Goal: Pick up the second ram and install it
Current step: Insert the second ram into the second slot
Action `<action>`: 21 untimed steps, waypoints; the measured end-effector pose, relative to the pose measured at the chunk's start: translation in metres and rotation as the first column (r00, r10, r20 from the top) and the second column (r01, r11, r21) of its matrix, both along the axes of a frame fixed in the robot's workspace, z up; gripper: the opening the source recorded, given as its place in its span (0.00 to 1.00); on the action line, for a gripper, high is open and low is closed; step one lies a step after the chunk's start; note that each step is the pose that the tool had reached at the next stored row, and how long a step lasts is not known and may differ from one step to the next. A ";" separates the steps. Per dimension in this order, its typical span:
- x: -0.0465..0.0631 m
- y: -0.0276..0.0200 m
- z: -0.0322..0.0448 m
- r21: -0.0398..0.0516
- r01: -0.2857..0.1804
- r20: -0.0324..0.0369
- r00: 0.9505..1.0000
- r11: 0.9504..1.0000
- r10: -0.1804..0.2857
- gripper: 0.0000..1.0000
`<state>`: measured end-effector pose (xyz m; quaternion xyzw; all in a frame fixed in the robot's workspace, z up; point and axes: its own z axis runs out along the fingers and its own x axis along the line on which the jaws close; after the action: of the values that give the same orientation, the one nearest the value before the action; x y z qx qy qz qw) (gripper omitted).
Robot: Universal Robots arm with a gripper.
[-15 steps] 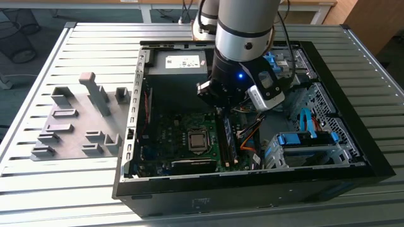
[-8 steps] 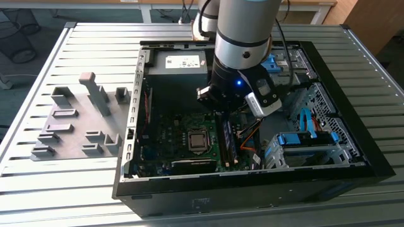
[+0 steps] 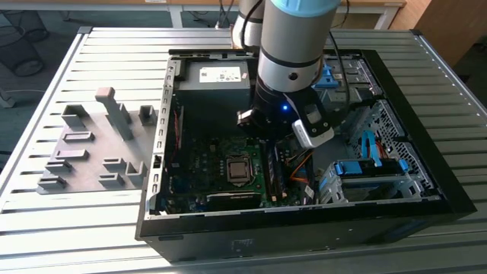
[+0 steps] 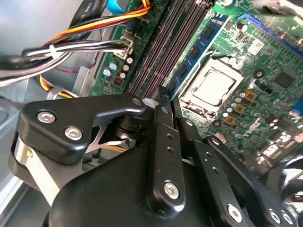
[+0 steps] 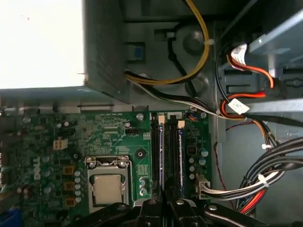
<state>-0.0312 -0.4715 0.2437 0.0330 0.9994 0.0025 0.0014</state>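
Jaws closed, apparently on the second ram (image 5: 162,156) over motherboard slots (image 5: 176,156).

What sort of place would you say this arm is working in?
Probably a robotics lab or test bench: an open desktop computer case lies on a slatted metal table, beside a grey fixture plate, with office desks behind.

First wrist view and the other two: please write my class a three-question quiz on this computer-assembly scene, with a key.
1. True or false: the gripper hangs over the grey holder blocks.
2. In the first wrist view, what lies nearest the gripper? A) memory slots B) power supply C) drive cage
3. Fill in: the CPU socket sits on the green ____.

Key: 1 false, it is inside the computer case; 2 A; 3 motherboard.
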 end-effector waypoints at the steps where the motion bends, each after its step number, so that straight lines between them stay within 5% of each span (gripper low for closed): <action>1: 0.000 -0.0001 -0.0018 0.000 0.011 0.000 1.000 1.000 -0.011 0.14; 12: 0.000 -0.0049 -0.0185 0.001 0.005 -0.005 1.000 1.000 -0.005 0.14; 16: 0.000 -0.0051 -0.0192 0.013 -0.012 -0.005 1.000 1.000 0.012 0.14; 21: 0.000 -0.0057 -0.0193 0.016 -0.028 -0.005 1.000 0.999 0.028 0.14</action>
<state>-0.0313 -0.4772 0.2244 0.0191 0.9998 0.0105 -0.0013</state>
